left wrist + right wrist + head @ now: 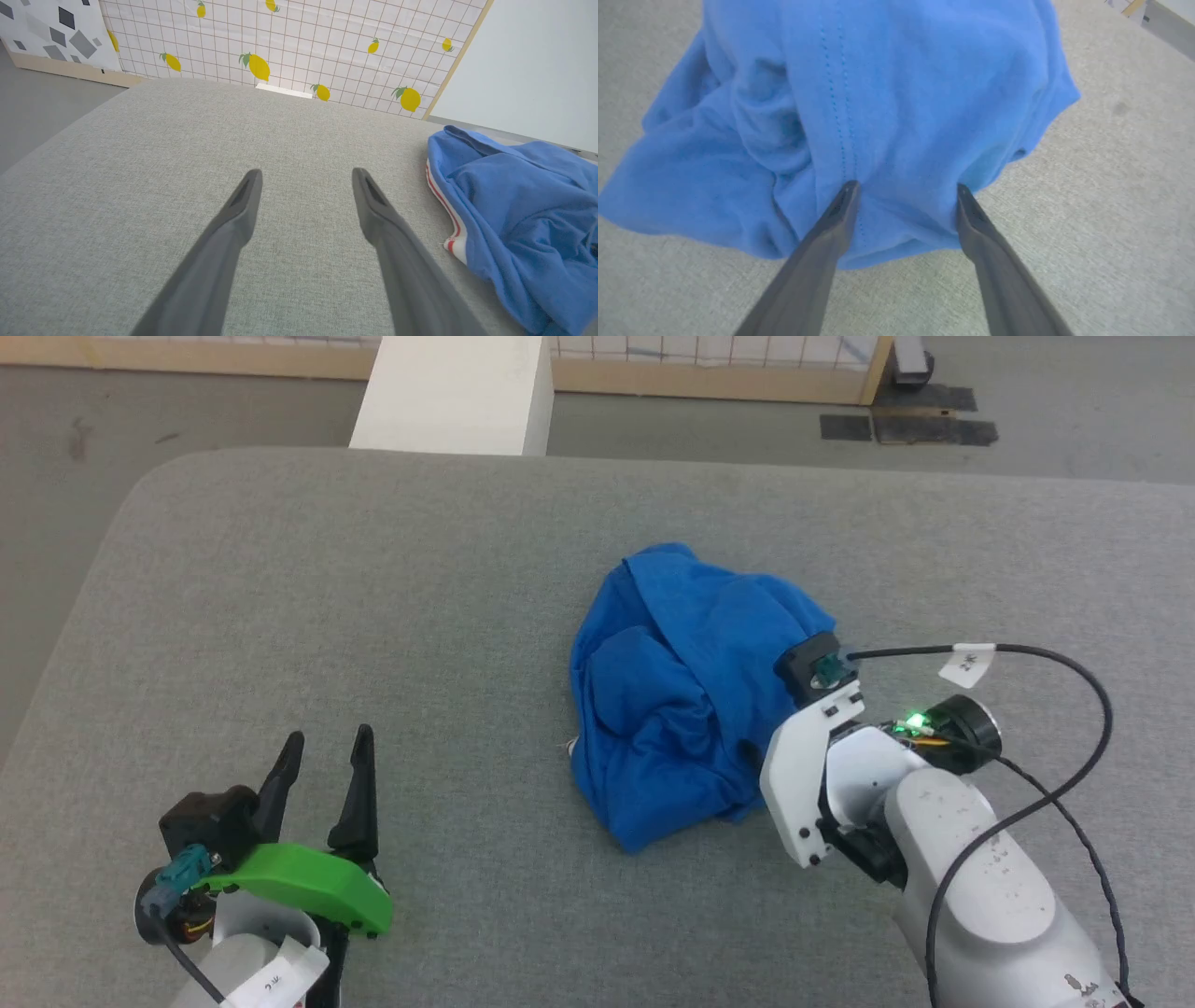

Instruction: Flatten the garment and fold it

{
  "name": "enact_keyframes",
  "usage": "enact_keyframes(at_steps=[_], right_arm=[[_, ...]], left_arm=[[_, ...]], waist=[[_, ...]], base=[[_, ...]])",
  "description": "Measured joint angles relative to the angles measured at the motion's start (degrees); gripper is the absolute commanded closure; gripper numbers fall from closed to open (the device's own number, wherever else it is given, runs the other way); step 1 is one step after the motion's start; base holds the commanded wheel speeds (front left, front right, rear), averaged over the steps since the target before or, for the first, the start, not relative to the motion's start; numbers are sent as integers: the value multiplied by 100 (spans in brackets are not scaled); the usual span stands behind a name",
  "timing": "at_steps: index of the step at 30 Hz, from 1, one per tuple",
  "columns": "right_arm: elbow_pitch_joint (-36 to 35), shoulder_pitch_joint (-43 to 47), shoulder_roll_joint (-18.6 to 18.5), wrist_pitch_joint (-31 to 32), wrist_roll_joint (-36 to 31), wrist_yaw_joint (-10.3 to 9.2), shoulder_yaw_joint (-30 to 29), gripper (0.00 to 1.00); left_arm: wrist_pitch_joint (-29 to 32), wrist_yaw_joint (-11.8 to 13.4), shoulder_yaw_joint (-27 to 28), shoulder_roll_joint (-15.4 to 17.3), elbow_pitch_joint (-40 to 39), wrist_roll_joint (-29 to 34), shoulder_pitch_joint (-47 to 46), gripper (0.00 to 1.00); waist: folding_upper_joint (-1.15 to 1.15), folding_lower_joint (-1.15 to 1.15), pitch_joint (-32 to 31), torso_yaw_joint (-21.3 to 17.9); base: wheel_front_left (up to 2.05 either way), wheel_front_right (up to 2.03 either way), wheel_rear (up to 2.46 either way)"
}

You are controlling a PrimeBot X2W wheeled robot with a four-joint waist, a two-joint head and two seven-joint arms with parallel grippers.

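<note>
A crumpled garment lies in a bright blue heap right of centre on a grey fabric-covered table, bunched in loose folds with a white edge striped in red peeking out on the side facing the left arm. The right gripper stands at the heap's near-right edge, its two dark fingers spread wide and their tips against the blue fabric beside a line of stitching, with cloth lying across the gap between them but nothing pinched. From the head camera, the white wrist housing and the heap itself cover those fingers. A black cable with a white tag loops over the right forearm, near a small green light. The left gripper hovers well apart from the garment at the table's lower left – fingers likewise parted, holding nothing – with a green cover on its wrist and bare grey cloth between it and the heap. Beyond the table's far edge stand a white block and a lemon-print grid panel, with dark patches on the grey floor.
</note>
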Motion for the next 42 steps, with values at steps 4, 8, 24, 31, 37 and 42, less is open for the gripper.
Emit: enact_keyframes(at_steps=[4,8,24,31,37,42], right_arm=[[75,-26,-65,170,191,-1,208,76],[44,-80,-155,129,394,0,374,100],[-1350,119,-455,-488,592,0,-1035,100],[-2068,1432,-325,-27,235,0,-2591,100],[-2132,2437,-42,320,162,0,-3122,100],[-1915,2726,94,404,258,0,-3112,100]], left_arm=[[0,-34,13,-32,14,5,-37,0],[0,-69,48,-49,44,8,-50,0],[0,-107,198,-125,43,57,65,0],[0,-107,191,-127,-2,57,154,0],[0,-107,171,-129,-21,57,159,0],[3,-107,145,-130,-20,56,164,0]], waist=[[0,0,99,74],[0,0,143,83],[0,0,-259,-351],[0,0,-431,-543],[0,-1,-459,-581],[0,-1,-452,-592]], base=[[0,0,0],[0,0,0],[0,0,0],[0,0,0],[0,0,0],[0,0,0]])
